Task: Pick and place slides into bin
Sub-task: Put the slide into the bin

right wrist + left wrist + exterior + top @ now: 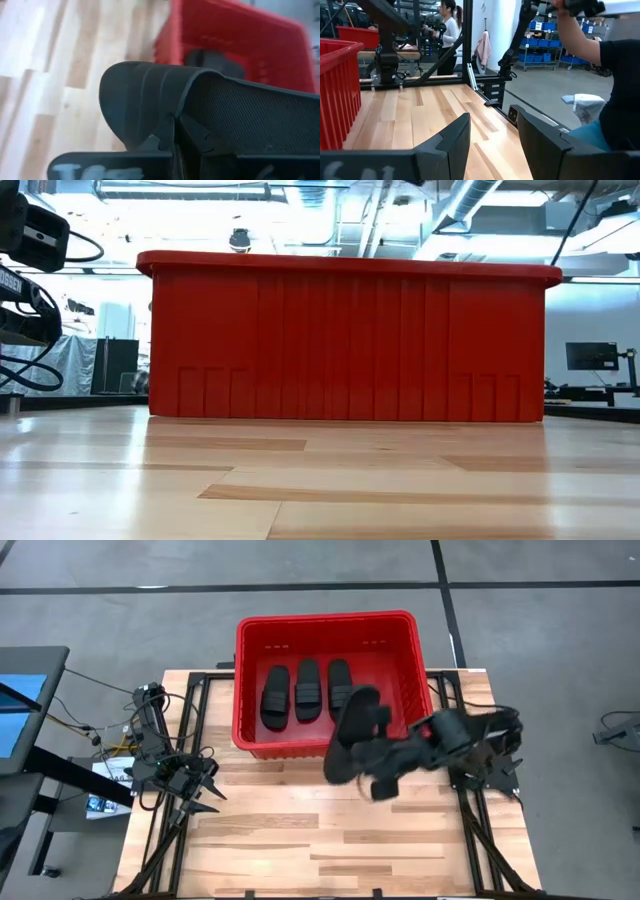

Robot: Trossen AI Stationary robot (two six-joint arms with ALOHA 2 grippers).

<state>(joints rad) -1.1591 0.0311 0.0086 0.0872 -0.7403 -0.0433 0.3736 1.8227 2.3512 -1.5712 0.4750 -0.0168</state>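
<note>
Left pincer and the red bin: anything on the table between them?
Nothing: in the high view only bare wooden tabletop lies between the left pincer and the bin.

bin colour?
Red bin, seen best in the low view.

Bin [325,630] right end free (three slides [307,690] left).

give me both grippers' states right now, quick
left gripper: open, empty, parked over the table's left edge.
right gripper: shut on a slide, at the bin's front rim.
</note>
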